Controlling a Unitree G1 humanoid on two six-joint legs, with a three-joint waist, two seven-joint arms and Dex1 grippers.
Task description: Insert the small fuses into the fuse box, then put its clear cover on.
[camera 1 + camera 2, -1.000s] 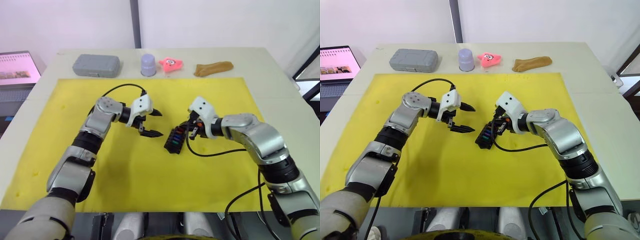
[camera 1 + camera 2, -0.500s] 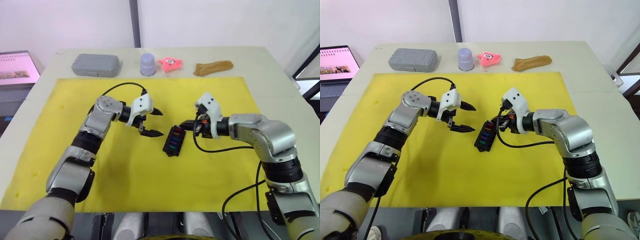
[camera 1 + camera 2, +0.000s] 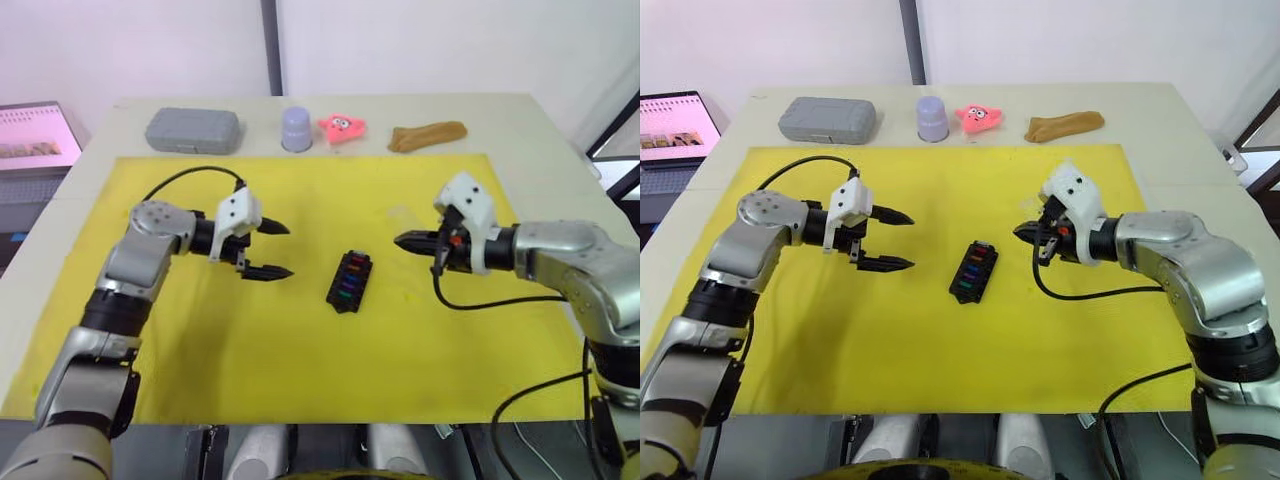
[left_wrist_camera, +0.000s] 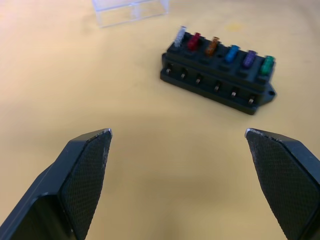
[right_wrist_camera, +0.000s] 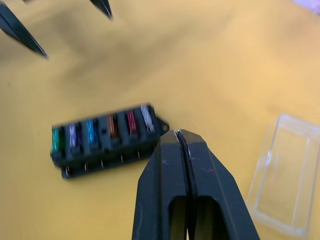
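- The fuse box (image 3: 349, 281) lies on the yellow mat (image 3: 250, 350), near its middle, touched by neither arm.
- All six of the small fuses (image 4: 223, 51) stand upright in the fuse box in one row: in the left wrist view they read clear-grey, red, amber, blue, purple and green from one end to the other.
- The clear cover (image 5: 281, 173) lies flat on the mat just beyond the fuse box, off the end where the grey fuse sits; it is apart from the box and not on it. The left wrist view shows it as well (image 4: 131, 10), past the box.
- The right gripper (image 3: 402, 240) hangs to the right of the fuse box, a little apart from it, with its two black fingers pressed together and nothing between them. Its forearm reaches in from the right, roughly level, the fingertips pointing towards the box.
- The left gripper (image 3: 277, 250) hangs to the left of the fuse box, further from it than the right one. Its fingers are spread wide and hold nothing. The arm is bent at the elbow, forearm pointing to the box.
- Beyond the mat's far edge from the fuse box, on the table (image 3: 520, 130), stand a grey case (image 3: 192, 130), a lilac cup (image 3: 296, 129), a pink toy (image 3: 342, 128) and a brown object (image 3: 427, 136) in a row.
- A laptop (image 3: 30, 135) sits off the table, to the left of the grey case.
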